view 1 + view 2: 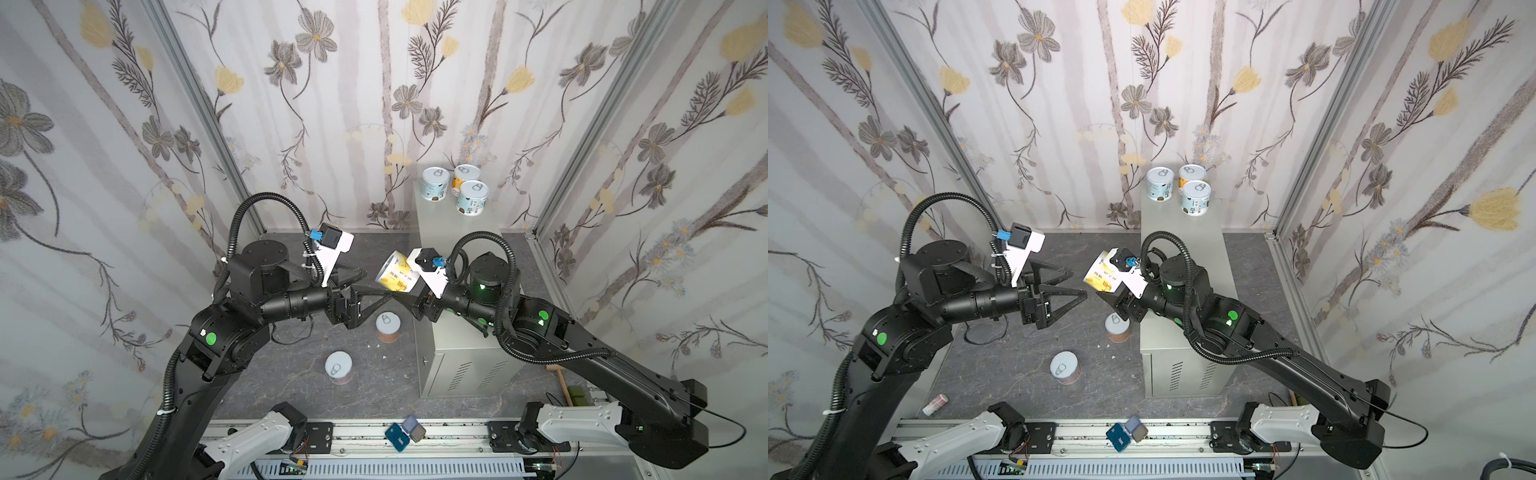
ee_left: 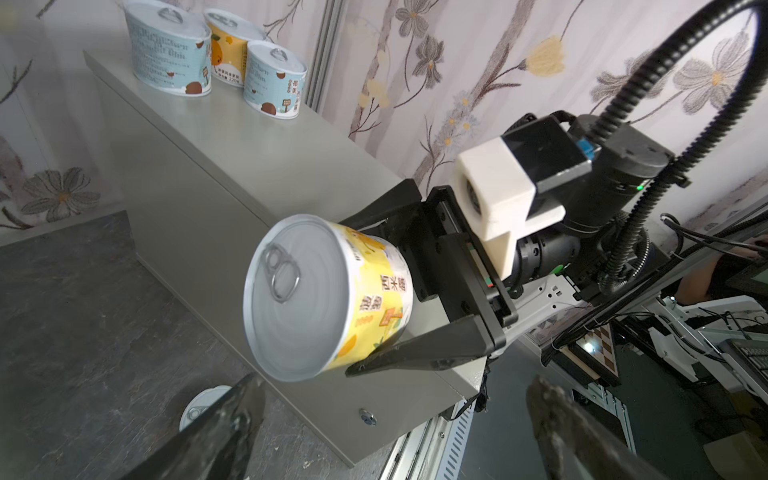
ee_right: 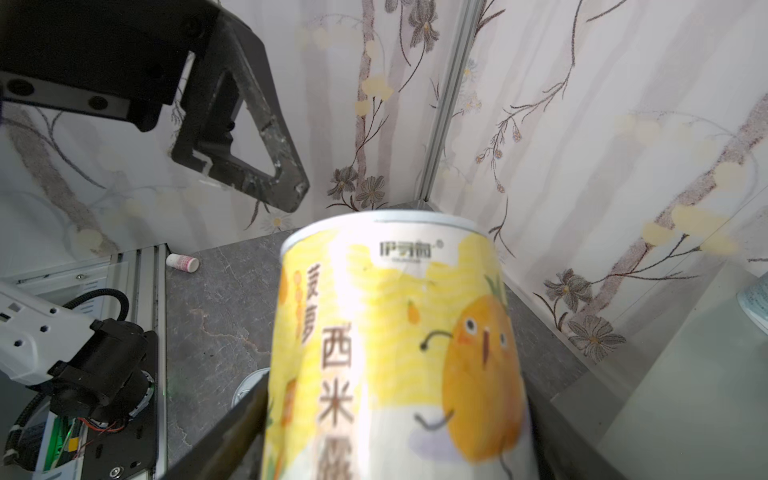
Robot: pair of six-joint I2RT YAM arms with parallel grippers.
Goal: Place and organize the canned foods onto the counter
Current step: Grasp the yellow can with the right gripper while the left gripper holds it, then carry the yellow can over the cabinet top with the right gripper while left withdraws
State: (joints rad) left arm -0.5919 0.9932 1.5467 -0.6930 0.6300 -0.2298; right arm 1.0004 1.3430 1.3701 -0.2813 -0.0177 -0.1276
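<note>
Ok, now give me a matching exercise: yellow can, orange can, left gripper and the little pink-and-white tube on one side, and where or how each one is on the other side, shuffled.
Column one:
1. yellow can
2. orange can
3. left gripper
4. pink-and-white tube

Column two:
A. lying on the floor
B. open, holding nothing
C. standing at the far end of the counter
D. clamped in the right gripper, in the air, lid facing sideways

Pairs: 1-D, 2-C, 3-B, 4-A
</note>
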